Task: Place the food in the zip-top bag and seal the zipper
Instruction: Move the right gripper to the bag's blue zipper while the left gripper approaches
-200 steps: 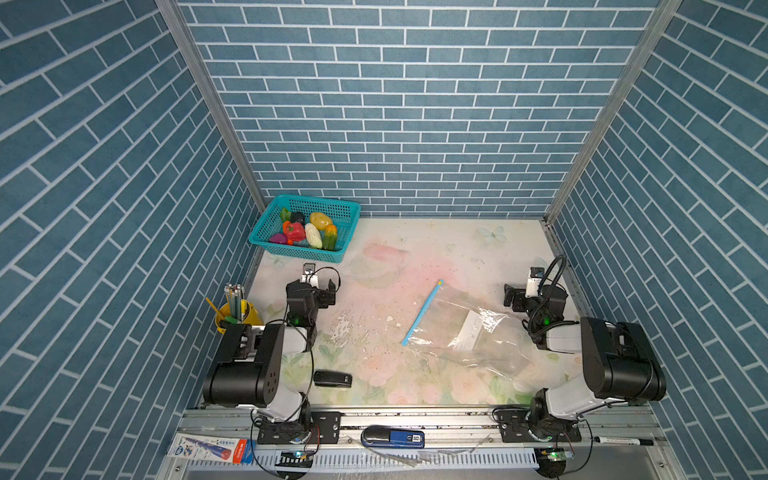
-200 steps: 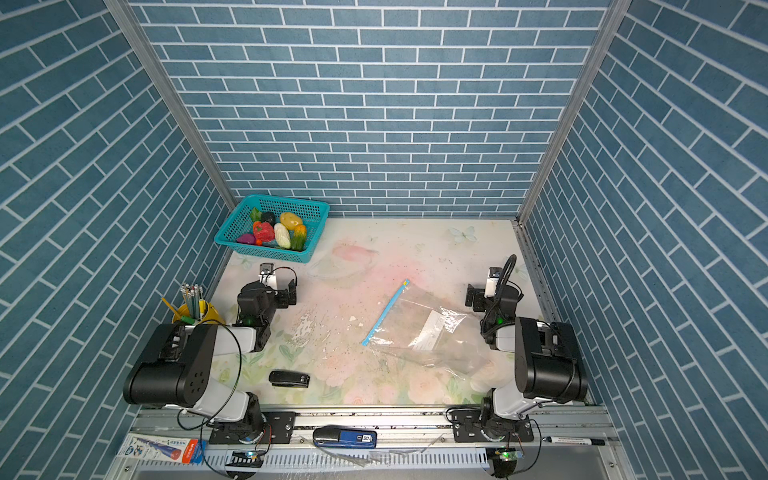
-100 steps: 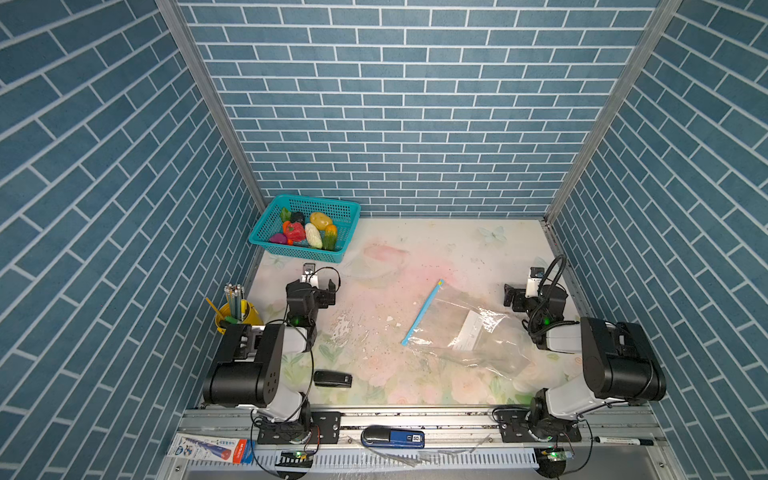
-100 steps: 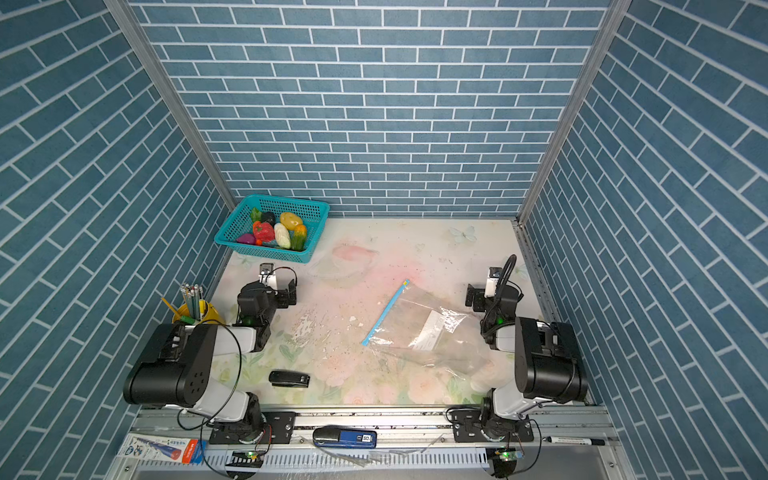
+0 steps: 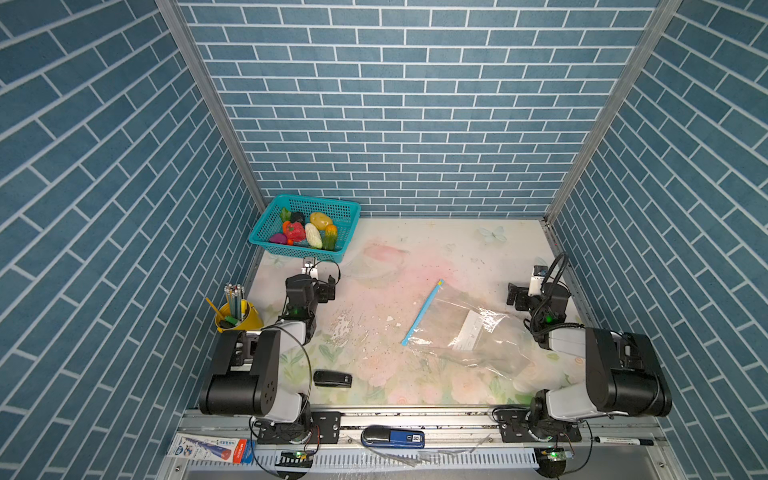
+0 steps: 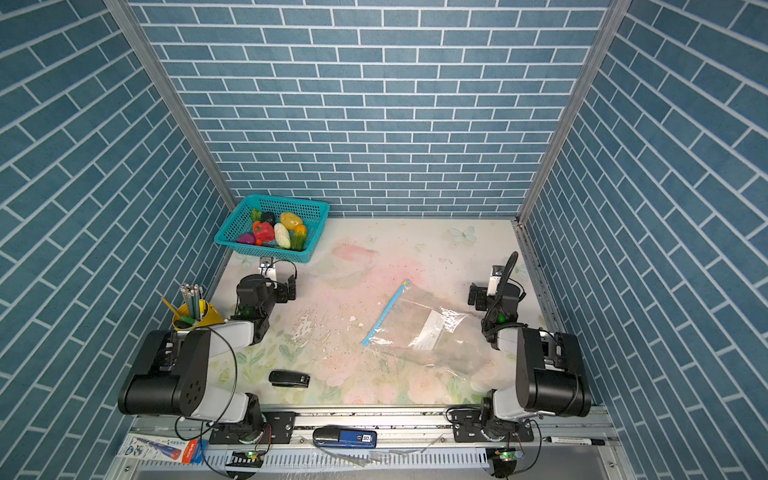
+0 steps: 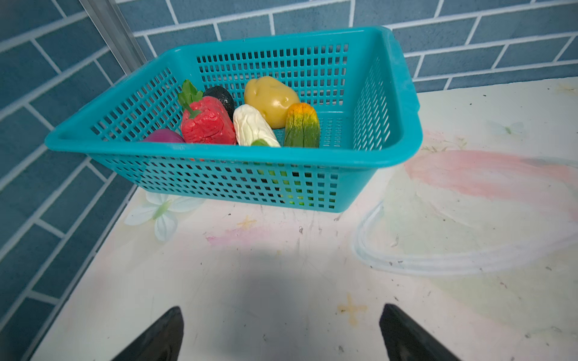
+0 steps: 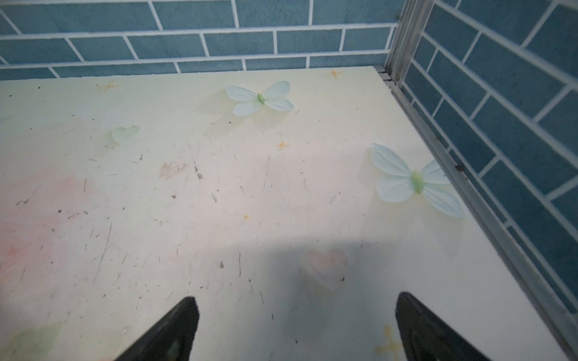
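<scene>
Food (image 5: 296,231) basketed, left end effector (image 7: 281,308), right end effector (image 8: 297,296) low, spread

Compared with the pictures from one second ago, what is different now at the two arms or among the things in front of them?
Both arms have begun to move, their elbows shifting back and the grippers rising slightly. The left gripper and the right gripper stay open and empty. The food still lies in the teal basket, and the zip-top bag lies flat, untouched, with its zipper where it was.
</scene>
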Robot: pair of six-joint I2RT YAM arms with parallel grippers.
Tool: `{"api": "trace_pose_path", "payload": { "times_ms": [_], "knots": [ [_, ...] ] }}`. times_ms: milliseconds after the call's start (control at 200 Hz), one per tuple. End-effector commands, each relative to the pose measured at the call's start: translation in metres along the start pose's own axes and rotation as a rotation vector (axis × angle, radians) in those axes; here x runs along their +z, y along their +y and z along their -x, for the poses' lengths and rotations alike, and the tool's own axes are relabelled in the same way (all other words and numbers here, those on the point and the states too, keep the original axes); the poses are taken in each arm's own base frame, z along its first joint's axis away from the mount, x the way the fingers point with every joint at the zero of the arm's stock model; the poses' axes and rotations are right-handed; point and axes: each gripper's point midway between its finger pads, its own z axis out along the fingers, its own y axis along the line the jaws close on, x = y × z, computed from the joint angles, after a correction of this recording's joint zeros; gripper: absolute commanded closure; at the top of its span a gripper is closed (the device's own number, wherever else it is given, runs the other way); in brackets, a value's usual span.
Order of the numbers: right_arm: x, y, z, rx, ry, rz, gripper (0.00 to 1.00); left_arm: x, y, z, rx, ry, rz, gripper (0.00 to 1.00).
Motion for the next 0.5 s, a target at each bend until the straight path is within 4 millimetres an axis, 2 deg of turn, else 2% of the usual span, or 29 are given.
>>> {"api": "trace_pose_path", "payload": {
  "times_ms": [0, 110, 175, 190, 200, 230, 325, 435, 495],
  "knots": [
    [-0.010, -0.003, 0.036, 0.020, -0.022, -0.062, 0.01, -0.010, -0.015, 0.014, 0.062, 0.042, -0.040, 0.01],
    [-0.027, -0.006, 0.049, 0.142, 0.013, -0.099, 0.01, -0.021, -0.032, 0.035, 0.060, 0.036, -0.075, 0.01],
    [-0.042, -0.016, 0.046, 0.277, 0.096, -0.178, 0.01, -0.026, -0.040, 0.045, 0.025, 0.060, -0.067, 0.01],
    [-0.046, -0.020, 0.042, 0.319, 0.121, -0.211, 0.01, -0.027, -0.039, 0.042, 0.007, 0.085, -0.055, 0.01],
    [-0.049, -0.023, 0.041, 0.347, 0.135, -0.231, 0.01, -0.028, -0.039, 0.049, -0.010, 0.085, -0.048, 0.01],
    [-0.058, -0.026, 0.039, 0.418, 0.173, -0.267, 0.01, -0.029, -0.039, 0.053, -0.046, 0.120, -0.047, 0.01],
    [-0.078, -0.006, 0.034, 0.466, 0.285, -0.173, 0.01, -0.036, -0.054, 0.051, -0.106, 0.214, -0.102, 0.01],
    [-0.111, 0.011, 0.018, 0.502, 0.399, -0.104, 0.01, -0.049, -0.086, 0.056, -0.109, 0.215, -0.193, 0.01],
    [-0.128, 0.013, 0.006, 0.518, 0.452, -0.110, 0.01, -0.058, -0.105, 0.060, -0.098, 0.207, -0.244, 0.01]
  ]
}}
